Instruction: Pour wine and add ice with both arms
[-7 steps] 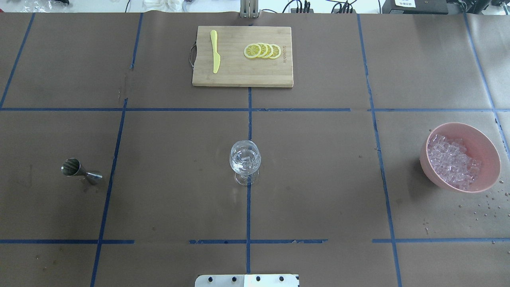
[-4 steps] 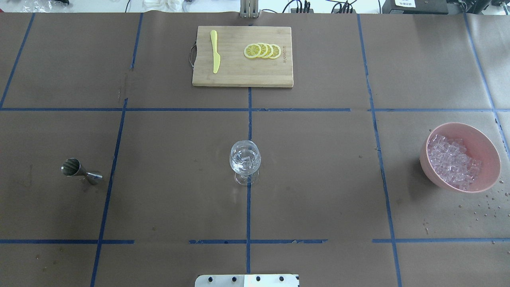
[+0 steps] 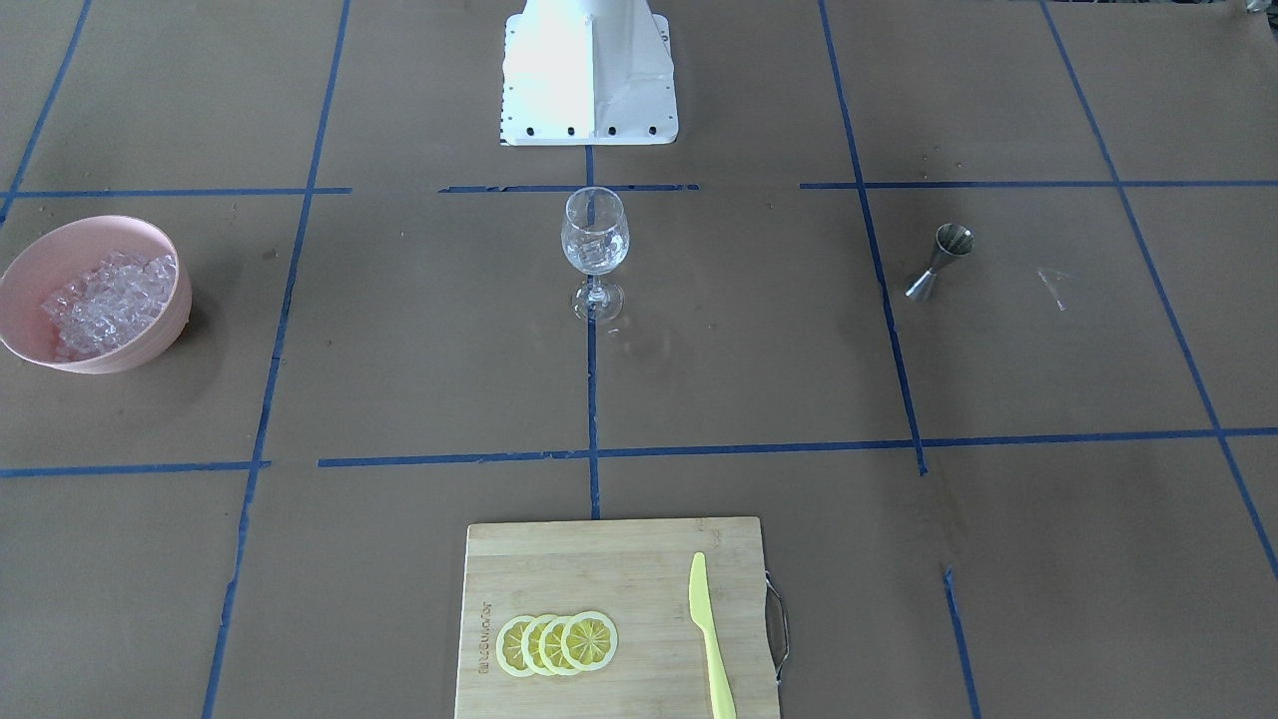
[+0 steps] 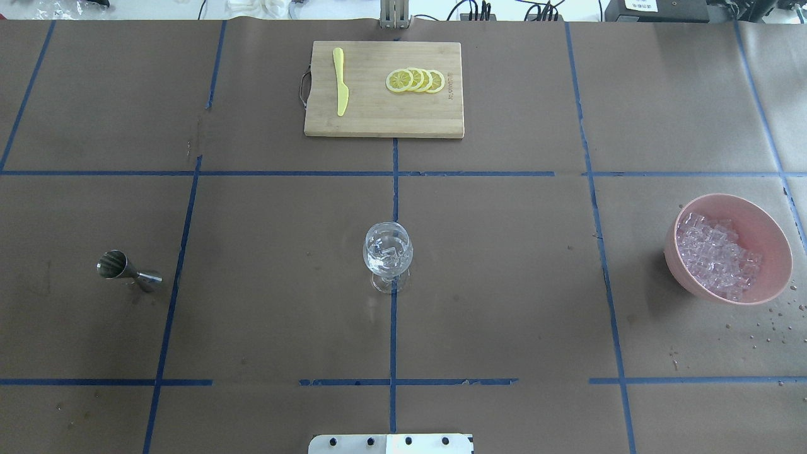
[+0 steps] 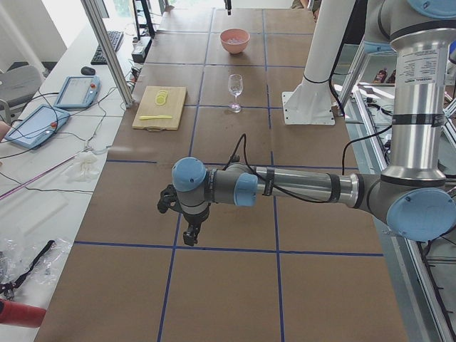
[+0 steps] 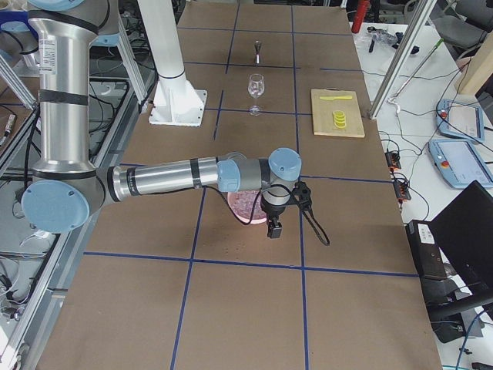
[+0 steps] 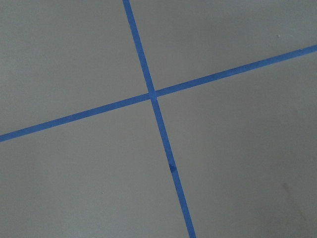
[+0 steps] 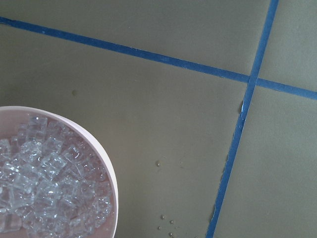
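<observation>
I've got the ice (image 4: 719,255) heaped in the pink bowl (image 4: 769,234) on the bench (image 4: 504,284), right side, w/ more in the wine glass (image 4: 388,251) at centre. Left arm (image 5: 306,187) & right arm (image 6: 162,179) stretch level across the bench. Left tool (image 5: 189,239) & right tool (image 6: 273,230) point straight down, the right one by the bowl. Can't tell how far open either is.

Centre: wine glass (image 4: 388,252), ice pieces in it. Left: jigger (image 4: 128,271). Right: bowl (image 4: 768,232), ice (image 4: 715,255) heaped in it. Far centre: cutting board (image 4: 378,118), bearing knife (image 4: 340,82) left, lemon slices (image 4: 416,81) right.
</observation>
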